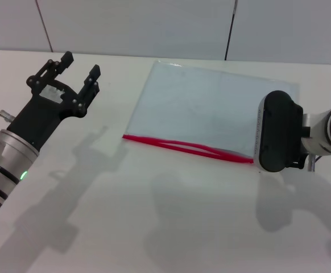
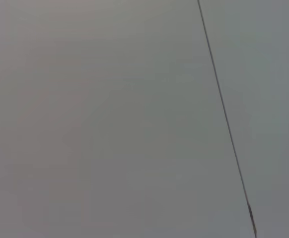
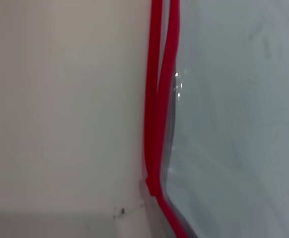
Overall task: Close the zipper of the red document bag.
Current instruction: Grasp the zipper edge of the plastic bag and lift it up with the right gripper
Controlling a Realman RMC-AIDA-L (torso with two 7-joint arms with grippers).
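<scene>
The red document bag point(image 1: 211, 111) lies flat on the white table point(image 1: 154, 216), a translucent pale blue-grey pouch. The zipper point(image 1: 182, 147) runs as a red strip along its near long edge. In the right wrist view the zipper point(image 3: 157, 99) shows as two strips parted over most of their length, joining at one point point(image 3: 153, 186). My right gripper's black housing point(image 1: 276, 132) sits at the right end of the zipper and hides its fingers. My left gripper point(image 1: 80, 66) hovers open, well left of the bag, holding nothing.
A grey panelled wall point(image 1: 154, 23) rises behind the table's far edge; the left wrist view shows only that wall and a dark seam point(image 2: 224, 114). Bare tabletop lies in front of the bag and between the arms.
</scene>
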